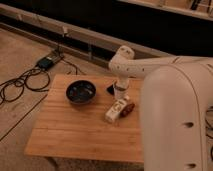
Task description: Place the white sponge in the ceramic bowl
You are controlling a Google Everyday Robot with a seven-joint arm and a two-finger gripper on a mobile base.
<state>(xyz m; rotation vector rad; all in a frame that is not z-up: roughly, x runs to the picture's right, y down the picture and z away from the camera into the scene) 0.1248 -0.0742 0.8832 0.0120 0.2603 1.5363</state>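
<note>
Gripper [120, 84] sat over the white cup [120, 94], right of the ceramic bowl [81, 92]; couldn't tell its grip state. White sponge not made out. I'd find it first and skip the white box [115, 110].

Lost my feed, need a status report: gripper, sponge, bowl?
Gripper low over table's back edge, by white cup. White sponge not visible. Ceramic bowl left of it, apart. White box lies in front.

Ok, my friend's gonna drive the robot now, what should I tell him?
Gripper: low near the far edge of the table, just right of the ceramic bowl, behind the long white box.
White sponge: I cannot pick it out; nothing white shows in the bowl.
Done: nothing that shows.
Left: find the sponge, grasp it, put it in the bowl.
</note>
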